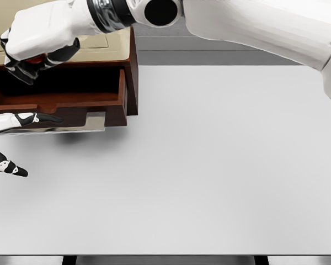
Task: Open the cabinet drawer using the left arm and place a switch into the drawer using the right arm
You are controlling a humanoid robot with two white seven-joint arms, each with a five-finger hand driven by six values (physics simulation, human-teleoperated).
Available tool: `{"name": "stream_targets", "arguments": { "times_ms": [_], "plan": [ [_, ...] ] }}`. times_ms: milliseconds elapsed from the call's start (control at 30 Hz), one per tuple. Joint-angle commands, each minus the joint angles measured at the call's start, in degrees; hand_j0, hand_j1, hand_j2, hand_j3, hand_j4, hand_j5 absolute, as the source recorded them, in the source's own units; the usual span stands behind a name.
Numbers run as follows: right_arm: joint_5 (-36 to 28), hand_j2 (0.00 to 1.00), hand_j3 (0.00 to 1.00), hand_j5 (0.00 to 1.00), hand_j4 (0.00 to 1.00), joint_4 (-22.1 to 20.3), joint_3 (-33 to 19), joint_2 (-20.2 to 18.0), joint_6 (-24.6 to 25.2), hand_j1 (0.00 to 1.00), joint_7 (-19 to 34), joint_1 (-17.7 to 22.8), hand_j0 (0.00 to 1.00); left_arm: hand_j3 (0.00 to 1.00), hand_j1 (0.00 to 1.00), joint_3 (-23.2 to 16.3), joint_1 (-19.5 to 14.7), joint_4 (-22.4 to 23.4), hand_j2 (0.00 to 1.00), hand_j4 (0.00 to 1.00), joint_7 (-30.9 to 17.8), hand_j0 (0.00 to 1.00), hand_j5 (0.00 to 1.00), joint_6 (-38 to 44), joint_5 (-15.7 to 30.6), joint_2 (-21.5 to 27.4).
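Reaching over the open drawer [60, 96], the right hand [30, 52] curls around something reddish, unidentifiable.

I have one view only, from the head camera, looking steeply down onto the table [209, 165] from close above, with the cabinet [131, 72] at upper left.

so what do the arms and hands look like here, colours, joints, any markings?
Both arms have glossy white shells. The right arm has a black round joint socket and a ribbed dark-and-silver ring at the wrist; its right hand is white-backed with black fingers. The left hand shows white fingers with black tips. No cables or lettering are visible.
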Motion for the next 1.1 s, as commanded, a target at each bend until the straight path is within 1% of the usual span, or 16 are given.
{"name": "stream_targets", "arguments": {
  "times_ms": [0,33,100,167,200,233,400,533,567,633,667,833,900,967,1067],
  "plan": [
    [-0.52,0.42,0.42,0.42,0.42,2.46,-0.25,2.61,0.07,0.42,0.06,0.00,0.42,1.00,1.00,0.30,0.09,-0.09,1.00,1.00,-0.04,1.00,1.00,0.08,0.33,0.23],
    [-0.61,0.42,0.42,0.42,0.42,3.78,-0.25,3.40,0.07,0.42,0.06,0.00,0.42,1.00,1.00,0.30,0.09,-0.17,1.00,1.00,-0.13,1.00,1.00,0.08,0.33,0.41],
    [-0.70,0.42,0.42,0.42,0.42,5.80,-0.25,3.40,0.07,0.42,0.15,0.00,0.42,1.00,1.00,0.30,0.26,-0.35,1.00,1.00,-0.22,1.00,1.00,0.08,0.24,1.11],
    [-0.79,0.42,0.42,0.42,0.42,9.49,-0.77,3.40,0.07,0.42,0.15,0.09,0.42,1.00,1.00,0.39,0.18,-0.35,1.00,1.00,-0.22,1.00,1.00,0.08,0.24,1.38],
    [-0.79,0.42,0.42,0.42,0.42,11.08,-1.04,3.40,0.07,0.42,0.15,0.18,0.42,1.00,1.00,1.09,0.09,-0.35,1.00,1.00,-0.22,1.00,1.00,0.08,0.33,1.38],
    [-0.79,0.42,0.42,0.42,0.42,11.69,-1.04,3.40,0.07,0.42,0.15,0.26,0.42,1.00,1.00,1.35,0.09,-0.26,1.00,1.00,-0.22,1.00,1.00,0.08,0.33,1.38],
    [-0.61,0.42,0.42,0.42,0.42,10.90,-1.04,3.40,0.07,0.42,0.15,0.62,0.42,1.00,1.00,1.53,0.18,-0.35,1.00,1.00,-0.22,1.00,1.00,0.08,0.24,1.38],
    [-0.44,0.42,0.42,0.42,0.42,7.30,-1.04,3.40,0.07,0.42,0.15,0.70,0.42,1.00,1.00,1.53,0.35,-0.35,1.00,1.00,-0.48,1.00,1.00,0.08,0.15,1.29],
    [-0.44,0.42,0.42,0.42,0.42,7.21,-0.95,3.40,0.07,0.42,0.15,0.70,0.42,1.00,1.00,1.53,0.44,-0.53,1.00,1.00,-0.57,1.00,1.00,0.08,0.15,1.29],
    [-0.35,0.42,0.42,0.42,0.42,5.89,-0.95,3.40,0.07,0.42,0.15,0.70,0.42,1.00,1.00,2.05,0.35,-0.97,1.00,1.00,-3.11,1.00,1.00,0.08,0.06,0.32],
    [-0.35,0.42,0.42,0.42,0.42,5.98,-0.86,3.40,0.07,0.42,0.15,0.70,0.42,1.00,1.00,2.67,0.53,-0.97,1.00,1.00,-3.20,1.00,1.00,0.08,0.06,0.32],
    [-0.35,0.42,0.42,0.42,0.42,5.98,-0.60,3.40,0.07,0.42,0.15,0.53,0.42,1.00,1.00,2.76,0.44,-1.14,1.00,1.00,-3.47,1.00,1.00,0.08,0.06,0.32],
    [-0.44,0.42,0.42,0.42,0.42,6.68,-0.60,3.40,0.07,0.42,0.15,0.61,0.42,1.00,1.00,3.90,0.53,-1.14,1.00,1.00,-3.47,1.00,1.00,0.08,0.15,0.32],
    [-0.61,0.42,0.42,0.42,0.42,8.44,-0.95,3.40,0.07,0.42,2.17,0.79,0.42,1.00,1.00,3.90,0.53,-1.14,1.00,1.00,-3.47,1.00,1.00,0.08,0.15,0.32],
    [-0.61,0.42,0.42,0.42,0.42,8.44,-0.95,3.40,0.07,0.42,2.43,0.79,0.42,1.00,1.00,3.90,0.53,-1.14,1.00,1.00,-3.47,1.00,1.00,0.08,0.15,0.32]
  ]
}}
